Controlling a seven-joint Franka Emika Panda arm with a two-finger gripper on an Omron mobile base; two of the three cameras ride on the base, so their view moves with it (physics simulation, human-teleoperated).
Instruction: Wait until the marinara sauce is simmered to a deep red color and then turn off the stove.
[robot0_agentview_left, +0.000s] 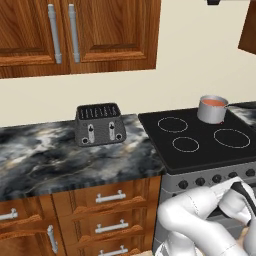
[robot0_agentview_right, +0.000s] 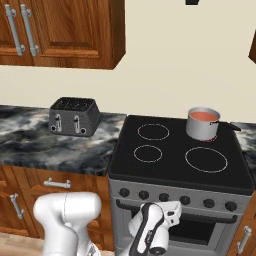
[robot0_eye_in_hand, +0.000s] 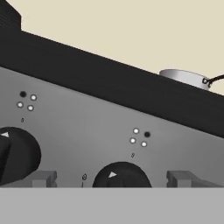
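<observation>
Base views flanking (hand close) stove (robot0_agentview_left: 200, 145)

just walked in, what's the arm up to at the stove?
A saucepan of marinara sauce sits on the back right burner of the stove; the sauce looks orange-red, not deep red. The arm is low in front of the stove's front panel. In the hand view the end effector straddles one knob, fingers open and apart from it, with another knob to its left. Nothing is gripped. A toaster stands on the counter.
</observation>
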